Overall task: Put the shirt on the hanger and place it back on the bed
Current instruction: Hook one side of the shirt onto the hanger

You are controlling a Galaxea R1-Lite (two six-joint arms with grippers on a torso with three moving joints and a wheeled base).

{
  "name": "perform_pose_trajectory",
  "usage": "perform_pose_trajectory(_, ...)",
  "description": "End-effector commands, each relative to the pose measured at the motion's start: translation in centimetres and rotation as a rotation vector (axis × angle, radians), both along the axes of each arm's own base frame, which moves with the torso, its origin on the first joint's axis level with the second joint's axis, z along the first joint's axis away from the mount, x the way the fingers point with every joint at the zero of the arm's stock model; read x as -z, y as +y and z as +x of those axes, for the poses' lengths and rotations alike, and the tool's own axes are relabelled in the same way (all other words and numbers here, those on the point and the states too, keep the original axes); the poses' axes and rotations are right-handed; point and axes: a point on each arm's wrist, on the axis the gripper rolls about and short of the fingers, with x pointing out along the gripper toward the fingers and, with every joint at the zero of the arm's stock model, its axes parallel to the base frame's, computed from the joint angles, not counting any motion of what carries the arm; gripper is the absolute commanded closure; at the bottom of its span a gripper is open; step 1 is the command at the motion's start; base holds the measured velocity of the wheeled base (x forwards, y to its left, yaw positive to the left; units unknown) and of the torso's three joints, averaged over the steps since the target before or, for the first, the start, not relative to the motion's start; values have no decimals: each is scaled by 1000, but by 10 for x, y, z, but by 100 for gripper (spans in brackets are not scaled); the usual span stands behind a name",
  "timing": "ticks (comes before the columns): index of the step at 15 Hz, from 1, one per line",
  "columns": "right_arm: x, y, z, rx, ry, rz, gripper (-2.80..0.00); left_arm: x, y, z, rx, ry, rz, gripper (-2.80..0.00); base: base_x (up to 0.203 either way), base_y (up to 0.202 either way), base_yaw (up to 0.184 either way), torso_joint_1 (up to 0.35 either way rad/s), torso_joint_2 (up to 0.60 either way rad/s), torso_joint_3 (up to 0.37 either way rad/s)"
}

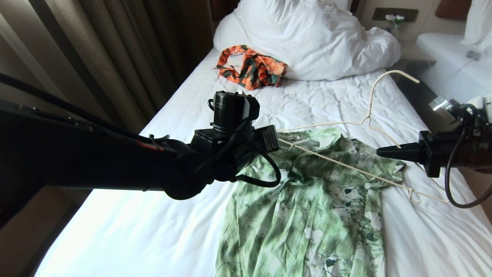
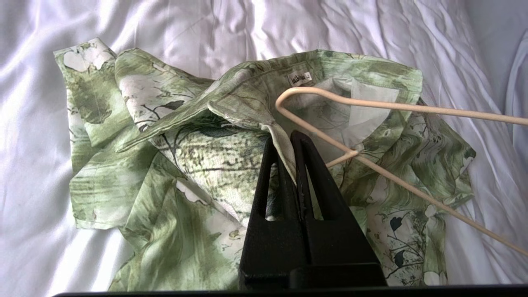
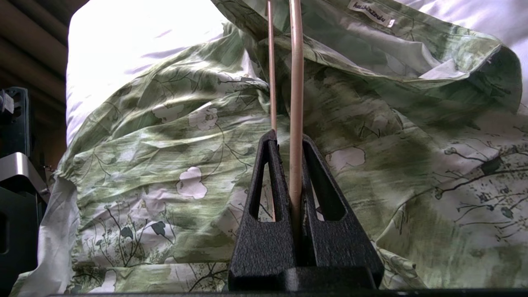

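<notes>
The green tie-dye short-sleeved shirt with white flowers (image 1: 307, 207) lies collar-up on the white-sheeted bed (image 1: 153, 215), its front edge pinched between the closed fingers of the left gripper (image 2: 288, 142) at the collar opening. The thin cream wire hanger (image 1: 369, 115) slants across the collar, its long axis running from the right gripper (image 3: 288, 142), clamped on its bar, toward the left; one rounded end sits just beside the neck label.
</notes>
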Motion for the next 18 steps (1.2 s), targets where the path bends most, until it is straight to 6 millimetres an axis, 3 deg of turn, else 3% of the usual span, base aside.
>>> perform_pose_trajectory(1, 7, 6, 3, -21, 20, 2, 0, -4, 1, -1, -3, -8, -10, 0, 0, 0, 0, 0, 0, 0)
perform_pose_trajectory(6, 13, 12, -7, -35, 47, 2, 0, -21, -2, 2, -2, -57, -34, 0, 0, 0, 0, 0, 0, 0)
perform_pose_trajectory(11, 9, 14, -18, -36, 36, -1, 0, -22, -9, -1, 22, -75, -8, 0, 0, 0, 0, 0, 0, 0)
perform_pose_trajectory(14, 11, 30, -13, -85, 44, -3, 0, -35, -22, -26, 89, -98, -32, 0, 0, 0, 0, 0, 0, 0)
perform_pose_trajectory(18, 0, 49, -7, -135, 35, 9, 0, -53, -57, -92, 294, -156, -5, 0, 0, 0, 0, 0, 0, 0)
